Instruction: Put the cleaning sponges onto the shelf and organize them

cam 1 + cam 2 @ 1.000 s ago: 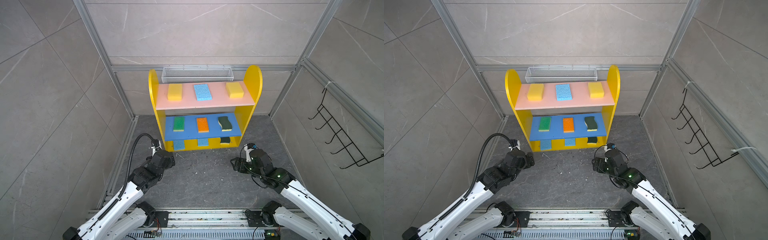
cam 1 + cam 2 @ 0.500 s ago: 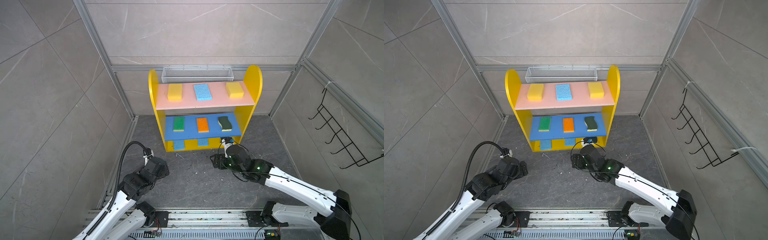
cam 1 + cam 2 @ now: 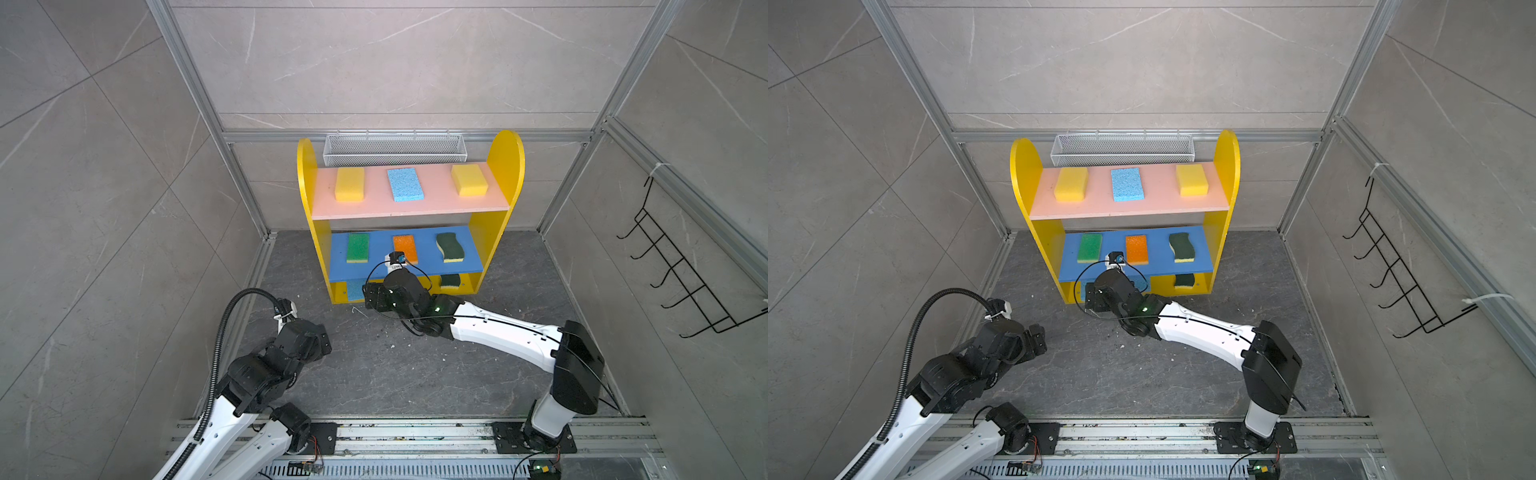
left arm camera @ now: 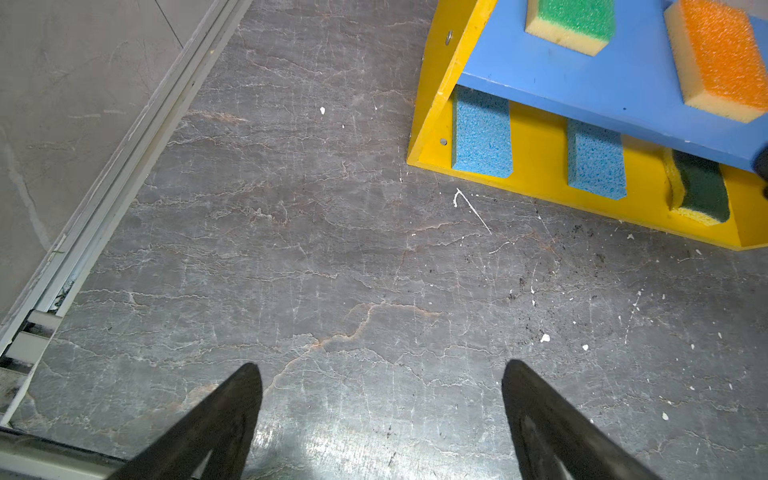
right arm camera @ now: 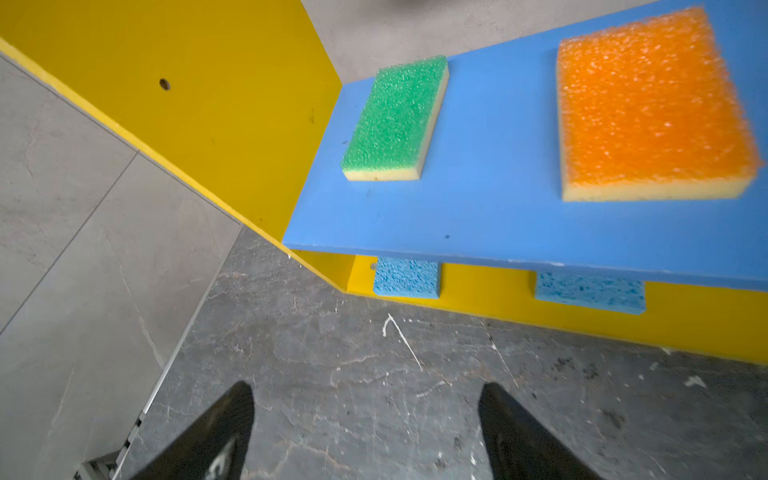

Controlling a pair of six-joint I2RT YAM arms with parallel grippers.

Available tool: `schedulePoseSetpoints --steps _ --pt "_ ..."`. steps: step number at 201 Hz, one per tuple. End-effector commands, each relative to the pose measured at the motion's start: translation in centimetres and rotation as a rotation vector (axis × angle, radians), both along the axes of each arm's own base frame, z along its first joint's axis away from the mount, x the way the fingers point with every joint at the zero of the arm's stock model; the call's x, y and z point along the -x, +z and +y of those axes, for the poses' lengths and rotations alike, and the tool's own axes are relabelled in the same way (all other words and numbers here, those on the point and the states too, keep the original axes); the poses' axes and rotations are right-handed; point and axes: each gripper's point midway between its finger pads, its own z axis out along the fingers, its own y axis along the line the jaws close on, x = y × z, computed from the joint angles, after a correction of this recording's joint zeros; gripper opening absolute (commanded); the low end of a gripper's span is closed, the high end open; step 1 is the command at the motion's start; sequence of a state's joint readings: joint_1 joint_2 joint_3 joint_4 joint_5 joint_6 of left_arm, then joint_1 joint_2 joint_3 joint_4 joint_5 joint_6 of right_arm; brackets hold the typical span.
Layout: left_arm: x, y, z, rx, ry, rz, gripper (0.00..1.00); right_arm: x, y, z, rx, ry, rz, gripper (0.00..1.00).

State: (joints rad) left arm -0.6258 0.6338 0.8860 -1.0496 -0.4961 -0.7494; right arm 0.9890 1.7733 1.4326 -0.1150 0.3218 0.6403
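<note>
The yellow shelf [image 3: 505, 166] holds the cleaning sponges. Two yellow ones [image 3: 349, 184] flank a light blue one [image 3: 405, 184] on the pink board. Bright green [image 3: 358, 247], orange [image 3: 405, 247] and wavy dark green [image 3: 449, 247] lie on the blue board. On the bottom are two light blue [image 4: 482, 137] [image 4: 596, 160] and a wavy dark green [image 4: 700, 189]. My right gripper [image 5: 365, 392] is open and empty over the floor, just before the shelf's lower left front. My left gripper [image 4: 380, 374] hangs open and empty above bare floor, well short of the shelf.
A white mesh basket [image 3: 394, 148] hangs on the back wall behind the shelf. A black wire hook rack [image 3: 681, 274] is on the right wall. An aluminium floor rail [image 4: 104, 178] runs along the left wall. Crumbs dot the dark stone floor [image 3: 395, 374].
My right arm has swung left and forward, from the right side to the shelf's lower front. My left arm has drawn back from the shelf toward the near left.
</note>
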Motion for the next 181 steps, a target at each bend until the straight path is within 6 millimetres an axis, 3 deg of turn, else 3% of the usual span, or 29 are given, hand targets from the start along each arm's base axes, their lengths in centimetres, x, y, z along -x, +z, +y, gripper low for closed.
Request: schedulePoseSetpoints --steps 1,45,107,181 --pt "0.2 1.2 0.7 0.011 0.034 -0.031 0.94 -2.0 0.6 1.8 0.018 -0.019 -0.066 0.88" --pt "0.3 2.0 0.9 0.026 0.034 -0.064 0.94 -4.6 -0.7 4.3 0.111 -0.037 -0.082 0.92" --pt "0.1 2.9 0.6 0.043 0.021 -0.088 0.95 -8.6 -3.0 4.6 0.209 -0.107 0.01 0.95" --pt "-0.4 3.8 0.1 0.043 -0.008 -0.103 0.96 -10.0 -5.0 5.9 0.292 -0.094 0.036 0.97"
